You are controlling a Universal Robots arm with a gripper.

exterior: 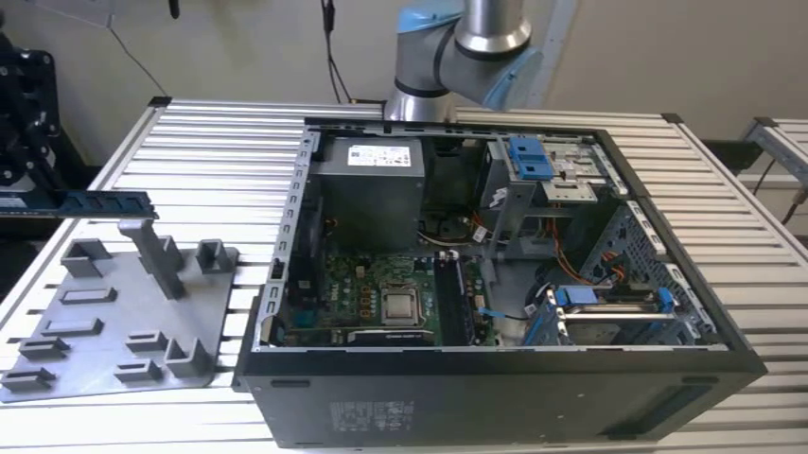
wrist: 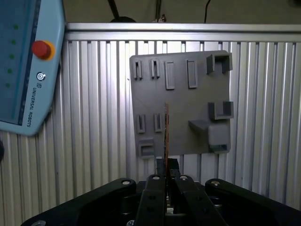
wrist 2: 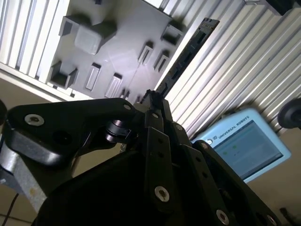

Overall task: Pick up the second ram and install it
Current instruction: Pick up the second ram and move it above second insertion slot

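Ram (wrist: pixel 166 129) clamped tight in the end effector (wrist: pixel 166 173), jutting straight out to one side of it, long axis running crosswise to the way the jaws point, hovering over the grey tray (wrist: pixel 183 101) on the tabletop (wrist: pixel 94 141); open computer case (exterior: pixel 505 284) sits well apart.

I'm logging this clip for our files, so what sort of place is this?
Probably a robotics lab or test bench for computer assembly: an open desktop computer case lies on a slatted metal table, a grey fixture tray beside it, and the gripper holds the second ram.
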